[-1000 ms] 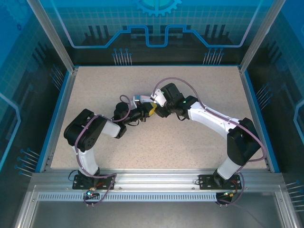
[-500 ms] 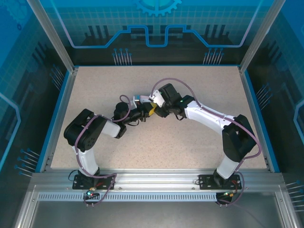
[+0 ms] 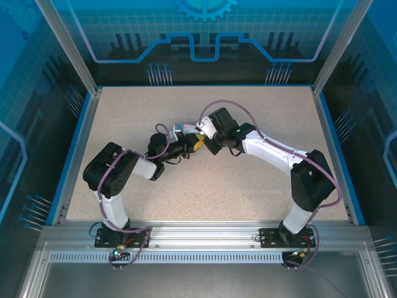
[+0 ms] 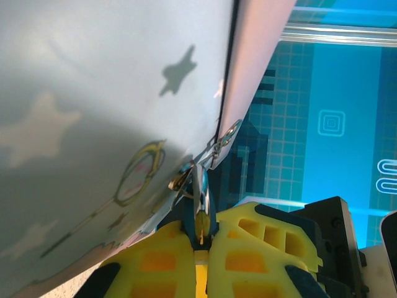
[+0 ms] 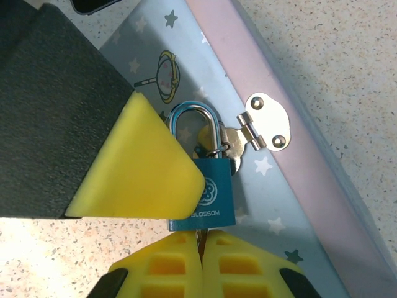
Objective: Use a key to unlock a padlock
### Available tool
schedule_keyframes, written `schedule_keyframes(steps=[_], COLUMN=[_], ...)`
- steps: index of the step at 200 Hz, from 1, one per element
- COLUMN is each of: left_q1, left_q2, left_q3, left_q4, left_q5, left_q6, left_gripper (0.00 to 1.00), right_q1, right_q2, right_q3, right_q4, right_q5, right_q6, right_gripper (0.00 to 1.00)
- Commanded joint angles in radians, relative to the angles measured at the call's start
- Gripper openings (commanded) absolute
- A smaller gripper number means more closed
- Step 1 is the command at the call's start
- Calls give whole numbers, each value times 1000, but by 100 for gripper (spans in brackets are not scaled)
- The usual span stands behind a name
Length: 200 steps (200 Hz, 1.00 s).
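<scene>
Fingers of the right arm (image 5: 242, 267) were pinched shut on the key (image 5: 199, 238) beneath the blue padlock (image 5: 211, 192), whose side the left fingers (image 5: 142, 167) clamped, its shackle (image 5: 195, 108) hanging through the hasp (image 5: 263, 121) of the pale blue tin (image 5: 273, 205), speckled counter (image 5: 322, 74) beyond.

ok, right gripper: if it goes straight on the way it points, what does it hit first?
The padlock. The right gripper points at the blue body's underside, fingertips almost touching it, with what looks like the key pinched between them. Exact depth is hard to judge.
</scene>
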<state>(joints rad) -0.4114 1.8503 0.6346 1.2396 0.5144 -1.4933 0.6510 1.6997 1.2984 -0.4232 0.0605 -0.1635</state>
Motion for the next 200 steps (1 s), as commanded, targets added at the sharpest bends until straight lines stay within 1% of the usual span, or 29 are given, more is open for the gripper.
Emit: schedule_keyframes(steps=[1, 5, 7, 9, 11, 17, 23, 43, 57, 76, 117, 141, 155, 200], left_q1=[-1, -1, -1, -1, 0, -1, 0, 0, 0, 1, 0, -1, -1, -1], left_q2=[-5, -5, -4, -4, -4, -4, -3, -2, -3, -3, 16, 38, 54, 128], left_q3=[13, 13, 13, 13, 13, 13, 11, 6, 0, -20, -64, -85, -91, -120], left_q4=[48, 49, 49, 49, 48, 48, 46, 46, 38, 24, 16, 30, 32, 31], left_q5=[16, 15, 15, 15, 14, 14, 14, 15, 20, 25, 34, 38, 49, 72], left_q6=[2, 1, 1, 1, 1, 2, 4, 10, 25, 47, 84, 94, 105, 147], left_gripper=[0, 0, 0, 0, 0, 0, 0, 0, 0, 0, 0, 0, 0, 1], right_q1=[4, 3, 3, 2, 0, -6, -15, -62, -101, -137, -142, -134, -133, -131], right_q2=[-2, -5, -5, -7, -9, -17, -28, -92, -143, -179, -176, -135, -106, 9], right_q3=[34, 34, 35, 35, 34, 33, 28, -32, -96, -168, -293, -323, -325, -314], right_q4=[-24, -27, -28, -31, -33, -39, -42, -3, 56, 121, 289, 364, 387, 454], right_q5=[-143, -152, -153, -156, -158, -171, -189, -264, -318, -354, -404, -412, -392, -364], right_q6=[50, 55, 55, 58, 62, 71, 86, 166, 262, 414, 666, 746, 785, 865], right_gripper=[18, 26, 26, 33, 38, 47, 51, 57, 58, 59, 57, 55, 55, 54])
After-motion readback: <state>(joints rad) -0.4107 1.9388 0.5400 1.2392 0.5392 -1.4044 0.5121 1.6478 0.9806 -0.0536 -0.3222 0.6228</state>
